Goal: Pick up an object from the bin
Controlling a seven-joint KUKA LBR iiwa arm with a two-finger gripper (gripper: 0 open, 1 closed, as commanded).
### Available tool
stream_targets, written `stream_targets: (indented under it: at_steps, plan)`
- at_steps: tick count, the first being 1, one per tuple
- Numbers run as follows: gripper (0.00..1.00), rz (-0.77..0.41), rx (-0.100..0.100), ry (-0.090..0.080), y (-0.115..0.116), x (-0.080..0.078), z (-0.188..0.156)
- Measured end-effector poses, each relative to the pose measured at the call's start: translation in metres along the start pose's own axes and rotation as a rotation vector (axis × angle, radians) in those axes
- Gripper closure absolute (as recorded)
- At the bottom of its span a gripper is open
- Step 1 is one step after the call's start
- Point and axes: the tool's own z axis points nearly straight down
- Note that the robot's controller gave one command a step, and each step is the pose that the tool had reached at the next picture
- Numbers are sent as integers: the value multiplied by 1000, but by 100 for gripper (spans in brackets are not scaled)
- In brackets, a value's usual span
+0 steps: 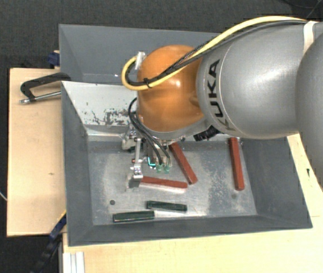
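Your gripper (136,176) sits low in the bin (218,201), at the view's left end of a red stick (164,183) lying flat on the floor. Jaw state: cannot tell, neither wide, narrow nor closed on anything.

Nothing is seen lifted, so I judge the pick not done. Grasp and lift are yet to do.

A second red stick (183,164) lies slanted just beside the gripper. A third red stick (237,165) lies well apart on the right. A green stick (166,207) and a second green stick (133,215) lie near the front wall.

The floor is bare, scuffed grey metal. You have clear room on the view's left of the gripper, less on its right.
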Motion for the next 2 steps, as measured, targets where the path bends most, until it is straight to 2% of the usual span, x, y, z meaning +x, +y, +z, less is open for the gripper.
stream_targets:
  at_steps: [1,2]
  plan:
    - [0,3,-2,-8,-1,-2,-4]
    - [0,2,-5,-16,-30,0,41]
